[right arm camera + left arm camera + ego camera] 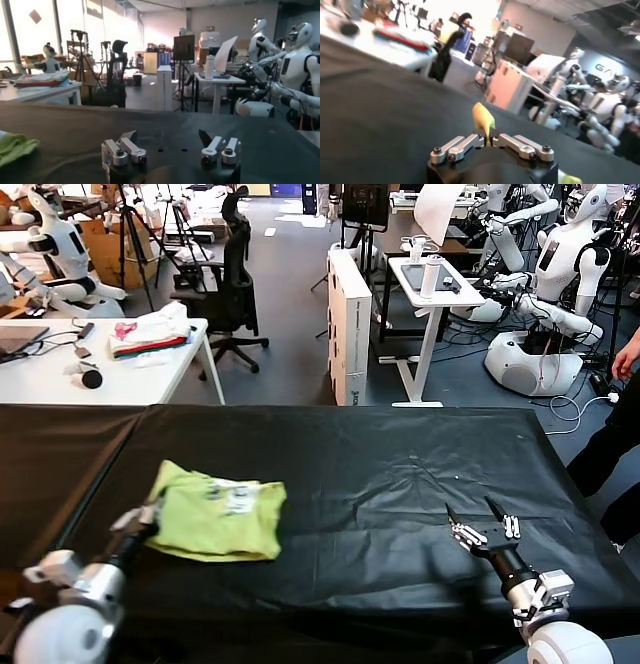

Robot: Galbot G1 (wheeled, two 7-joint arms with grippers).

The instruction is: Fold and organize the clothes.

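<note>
The T-shirt [218, 519] lies partly folded on the left of the black surface [380, 474]. The left gripper [148, 517] is clenched on its left edge, fabric pinched between the fingers [470, 142]. The right gripper [483, 522] hovers released, well apart on the right.

Both arms end in rounded white shells and silver-grey wrist joints ahead of a black forearm section. The left gripper [487, 141] and right gripper [170, 145] share a black body, brushed-silver finger links with dark screws, and pointed black fingertips.
</note>
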